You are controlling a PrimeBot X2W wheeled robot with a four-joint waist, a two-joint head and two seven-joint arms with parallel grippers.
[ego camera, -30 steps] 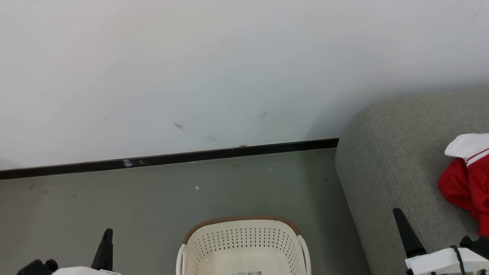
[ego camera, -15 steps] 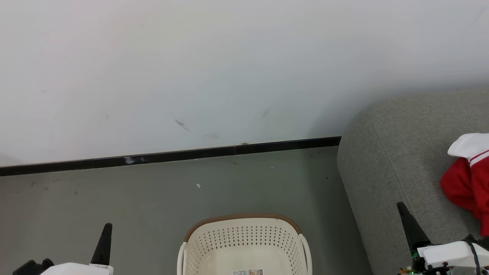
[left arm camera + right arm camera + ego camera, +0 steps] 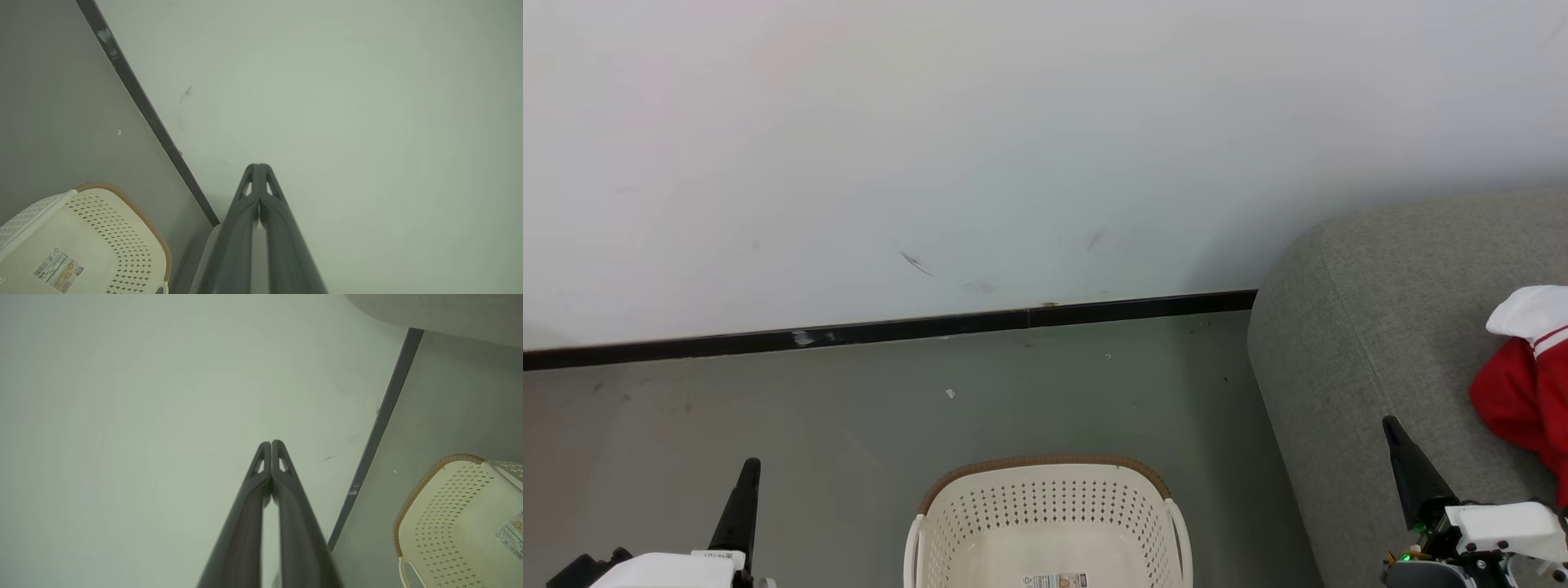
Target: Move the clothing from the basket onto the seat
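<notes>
— Where did we find the clothing (image 3: 1523,384)?
— It was bunched, red and white, on the seat (image 3: 1364,327) at the far right, and the frame's edge cut it off.
— What stood around it?
— The basket (image 3: 1045,462) sat on the grey floor (image 3: 849,425) left of the seat and apart from it. A label (image 3: 1054,581) lay on its bare bottom. Beyond ran a black baseboard (image 3: 890,331) under a pale wall (image 3: 1013,147).
— And our grippers?
— We saw the right gripper (image 3: 1390,420) against the seat's rounded side, near the clothing's left and not touching it, fingers pressed together. The left gripper (image 3: 258,165), also pressed together, hung over floor left of the basket.
— What room did we have?
— Open floor lay between basket and wall, and a narrower strip between the basket and the seat's curved edge.
</notes>
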